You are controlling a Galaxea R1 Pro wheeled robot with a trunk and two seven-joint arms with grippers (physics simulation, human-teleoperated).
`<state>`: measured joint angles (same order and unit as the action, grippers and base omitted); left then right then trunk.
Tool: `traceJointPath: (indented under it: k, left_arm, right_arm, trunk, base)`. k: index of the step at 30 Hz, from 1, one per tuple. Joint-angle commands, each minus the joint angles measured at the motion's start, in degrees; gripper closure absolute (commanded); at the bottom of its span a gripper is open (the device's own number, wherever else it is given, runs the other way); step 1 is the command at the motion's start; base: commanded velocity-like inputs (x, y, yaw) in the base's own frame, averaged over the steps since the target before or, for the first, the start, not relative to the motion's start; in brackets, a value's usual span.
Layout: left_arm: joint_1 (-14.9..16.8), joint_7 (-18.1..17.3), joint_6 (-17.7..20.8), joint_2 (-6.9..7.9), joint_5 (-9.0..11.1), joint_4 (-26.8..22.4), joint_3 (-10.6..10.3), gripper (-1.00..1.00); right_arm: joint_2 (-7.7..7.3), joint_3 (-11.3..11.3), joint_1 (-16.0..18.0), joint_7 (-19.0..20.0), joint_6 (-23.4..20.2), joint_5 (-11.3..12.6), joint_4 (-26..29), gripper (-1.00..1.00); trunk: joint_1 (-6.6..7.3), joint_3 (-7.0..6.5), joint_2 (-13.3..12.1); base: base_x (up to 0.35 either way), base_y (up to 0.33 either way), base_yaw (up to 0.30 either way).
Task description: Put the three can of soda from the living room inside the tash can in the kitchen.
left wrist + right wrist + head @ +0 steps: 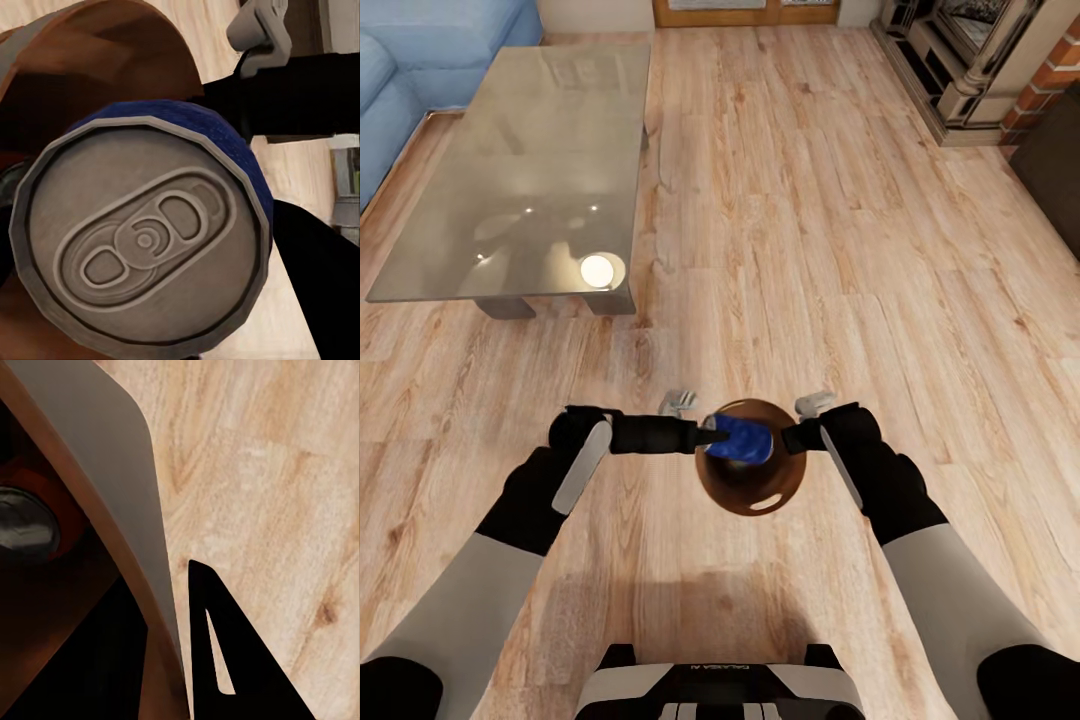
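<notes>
Head view: bin point(750, 485) is held up off the wood floor point(810, 230), centred just ahead of the trunk, betw. both arms. Right gripper point(792, 438) is on the bin's right rim; in the right wrist view the bin wall point(112, 510) runs betw. the dark fingers point(225, 660), one inside, one outside, so it pinches the rim.

Left gripper point(715, 437) reaches in from the left w/ the blue can point(740, 440), fingers closed on it. Can lies tilted over the bin's far-left rim, part over the brown inside. Left wrist view: the can's silver top point(142, 244) faces the cam, blue side point(225, 142) behind, bin's brown interior point(90, 67) beyond it. Fingers themselves are partly hidden by the can there.

Deep in the bin, right wrist view, a round silver top w/ an orange edge point(26, 525) shows, prob. another can; too dark to be sure.

Room: glass table point(530, 170) is far-left, its near-right corner well apart from the left arm; a bright round reflection point(598, 270) sits near that corner. Blue sofa point(420, 60) is at the far-left edge, behind the table. Fireplace point(980, 60) is far-right, brick edge next to it. A dark panel point(1055, 180) is at the right edge. Wide open floor runs betw. table and fireplace, straight ahead to the far wall; open floor also lies near left and near right of the arms.
</notes>
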<state>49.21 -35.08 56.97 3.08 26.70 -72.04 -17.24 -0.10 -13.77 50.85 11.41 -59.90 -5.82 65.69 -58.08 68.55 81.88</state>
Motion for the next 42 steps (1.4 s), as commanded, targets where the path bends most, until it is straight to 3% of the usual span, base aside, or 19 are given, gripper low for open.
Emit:
traceJointPath:
  k: [1, 4, 8, 13, 19, 22, 25, 28, 42]
  left_arm:
    - [0.0, 0.3, -0.1, 0.0, -0.5, 0.0, -0.2, 1.0]
    - [-0.3, 2.1, -1.5, -0.39, -7.7, 0.1, -1.2, 1.0]
    - [-0.4, 5.4, -3.3, -0.92, -10.3, 0.1, -1.6, 1.0]
    - [-0.5, 7.4, -5.5, -1.24, -10.6, 1.8, -2.4, 1.0]
    - [-0.5, 8.9, -7.3, -3.75, -10.9, 4.6, -4.9, 1.0]
    - [-0.5, 9.4, -7.8, -4.93, -10.9, 5.5, -5.8, 1.0]
    - [-0.5, 11.2, -8.0, -6.16, -10.8, 6.2, -9.5, 1.0]
    - [-0.5, 11.7, -7.9, -6.66, -10.8, 6.5, -10.6, 1.0]
    - [-0.5, 13.4, -8.0, -7.38, -10.9, 8.0, -11.1, 1.0]
  right_arm:
    - [0.05, 0.0, 0.0, 0.2, -0.1, 1.5, 0.0, 1.0]
    - [0.31, -0.1, 0.0, 0.2, -0.1, 1.5, 0.0, 1.0]
    - [0.61, -0.1, 0.0, 0.2, -0.1, 1.5, 0.0, 1.0]
    - [0.81, -0.2, 0.0, 0.2, -0.1, 1.5, 0.1, 1.0]
    - [0.98, -0.2, 0.1, 0.2, -0.1, 1.5, 0.0, 1.0]
    - [1.94, -0.4, 0.1, 0.2, -0.1, 1.5, 0.0, 1.0]
    - [2.43, -0.5, 0.1, 0.1, -0.1, 1.4, -0.1, 1.0]
    - [2.52, -0.5, 0.1, 0.1, -0.1, 1.4, -0.1, 1.0]
    - [2.55, -0.6, 0.1, 0.1, -0.1, 1.4, -0.1, 1.0]
  trunk:
    - [0.0, 0.0, 0.0]
    - [0.0, 0.0, 0.0]
    - [0.0, 0.0, 0.0]
    - [0.0, 0.0, 0.0]
    - [0.0, 0.0, 0.0]
    - [0.0, 0.0, 0.0]
    - [0.0, 0.0, 0.0]
    - [0.0, 0.0, 0.0]
    - [0.0, 0.0, 0.0]
  base:
    - [0.0, 0.0, 0.0]
    - [0.0, 0.0, 0.0]
    - [0.0, 0.0, 0.0]
    - [0.0, 0.0, 0.0]
    - [0.0, 0.0, 0.0]
    - [0.0, 0.0, 0.0]
    - [0.0, 0.0, 0.0]
    - [0.0, 0.0, 0.0]
    - [0.0, 0.0, 0.0]
